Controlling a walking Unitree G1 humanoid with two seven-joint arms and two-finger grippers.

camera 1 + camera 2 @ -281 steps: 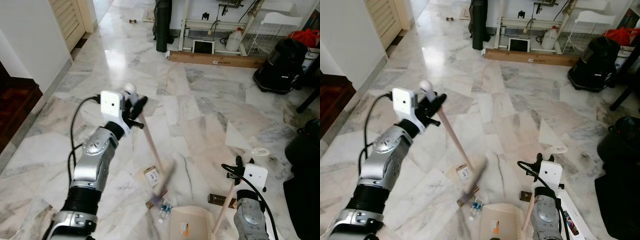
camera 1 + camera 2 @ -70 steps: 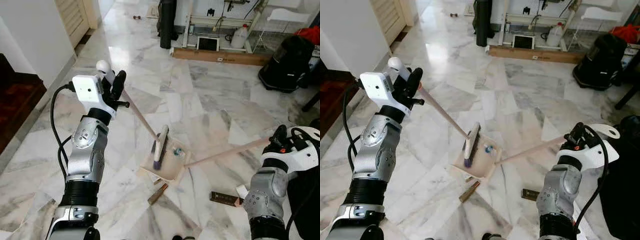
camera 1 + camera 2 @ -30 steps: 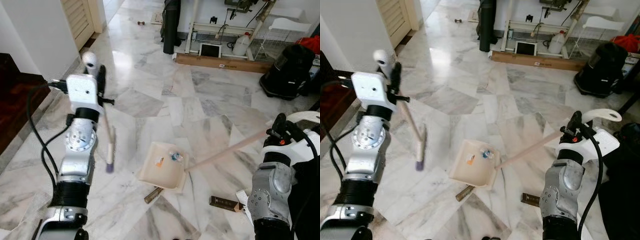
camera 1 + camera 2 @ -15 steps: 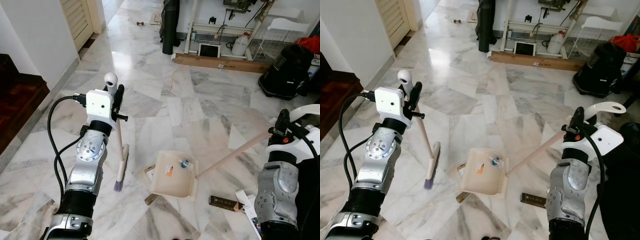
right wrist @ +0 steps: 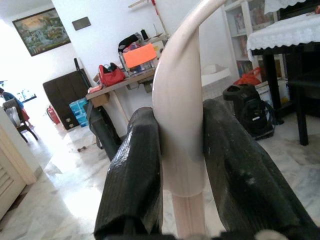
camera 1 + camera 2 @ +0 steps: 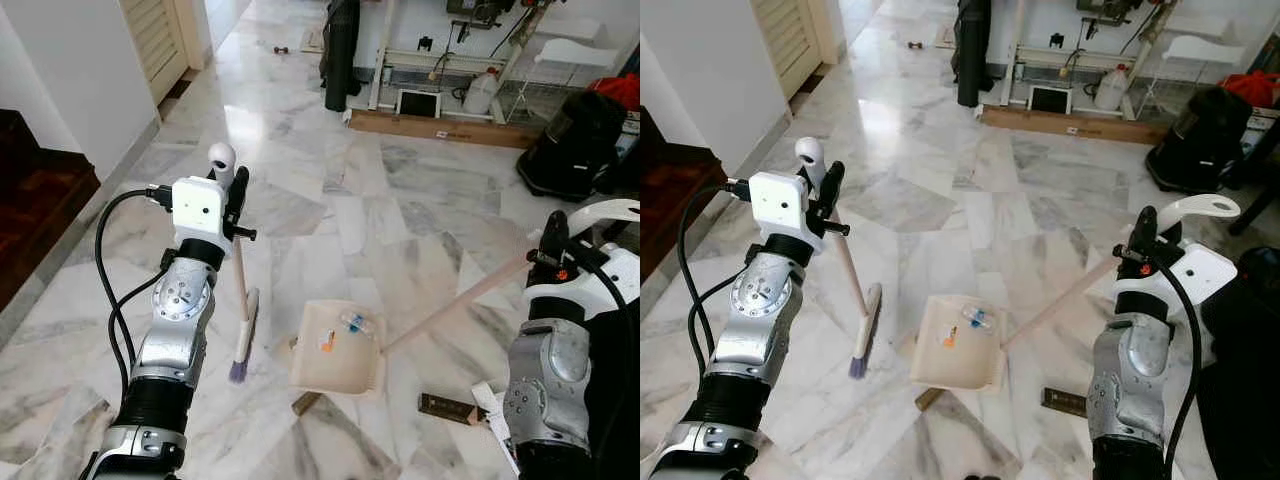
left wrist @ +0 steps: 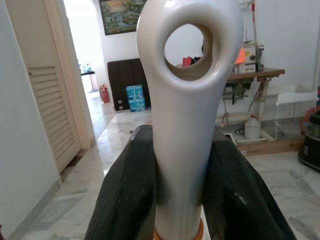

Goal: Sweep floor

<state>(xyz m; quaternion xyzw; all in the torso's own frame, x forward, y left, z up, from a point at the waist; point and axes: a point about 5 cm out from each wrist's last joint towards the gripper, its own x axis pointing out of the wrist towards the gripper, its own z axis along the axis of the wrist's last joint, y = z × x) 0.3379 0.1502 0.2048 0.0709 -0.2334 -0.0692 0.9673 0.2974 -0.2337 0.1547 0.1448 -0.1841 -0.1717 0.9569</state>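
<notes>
The left gripper [image 6: 232, 190] is closed tight on the white top of the broom [image 6: 240, 300]. The wrist view shows both black fingers [image 7: 130, 190] pressed on the handle, one on each side. The broom hangs almost straight down. Its purple bristles [image 6: 237, 373] sit at about 9 o'clock from the dustpan [image 6: 338, 350], near the marble floor [image 6: 420, 190]; I cannot tell if they touch it.

The right gripper [image 6: 1143, 245] is closed on the dustpan handle [image 6: 1060, 295]. Its fingers [image 5: 135, 170] squeeze the curved white end. The long stick runs down from 3 o'clock to the pan in the middle.

The pan already has a small bottle [image 6: 355, 321] inside and an orange and white sticker on it. Some trash is still on the floor. A brown stick-like piece [image 6: 305, 402] lies at 7 o'clock, just beside the pan's edge. A dark flat box [image 6: 447, 407] lies at 4 o'clock from the pan, near the right arm.

I think the next job is to sweep the brown piece in. To do it well, the pan's open edge should lie flat on the floor and face the trash. The broom should go behind the piece and push with short, soft strokes. The pan must stay level, or the bottle could roll out.
</notes>
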